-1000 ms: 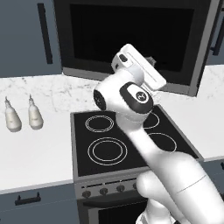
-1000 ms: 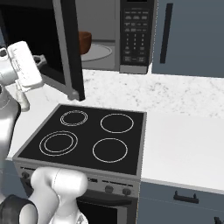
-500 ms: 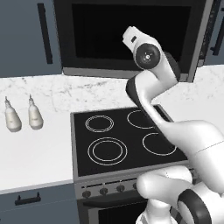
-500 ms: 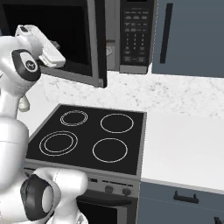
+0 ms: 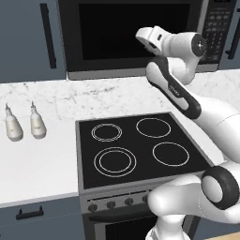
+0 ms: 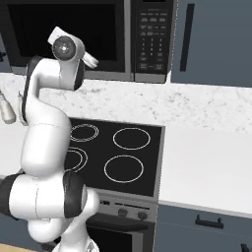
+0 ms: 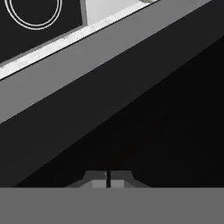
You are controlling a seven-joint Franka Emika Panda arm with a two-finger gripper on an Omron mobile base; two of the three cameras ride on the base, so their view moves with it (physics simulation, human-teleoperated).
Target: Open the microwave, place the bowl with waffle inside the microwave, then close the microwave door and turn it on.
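the microwave door (image 5: pixel 133 35) looks shut flat against the microwave (image 6: pixel 93 37). the hand (image 5: pixel 146 37) is right up at the glass, fingers pinched together with nothing in them.

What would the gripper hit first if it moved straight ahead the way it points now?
Most likely the wide dark glass microwave door, which looks shut. The shut gripper faces that panel, apparently very close, though depth is unclear.

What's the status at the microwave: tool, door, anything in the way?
Tool shut, empty, at the microwave door. Door closed. Keypad untouched; nothing between tool and door.
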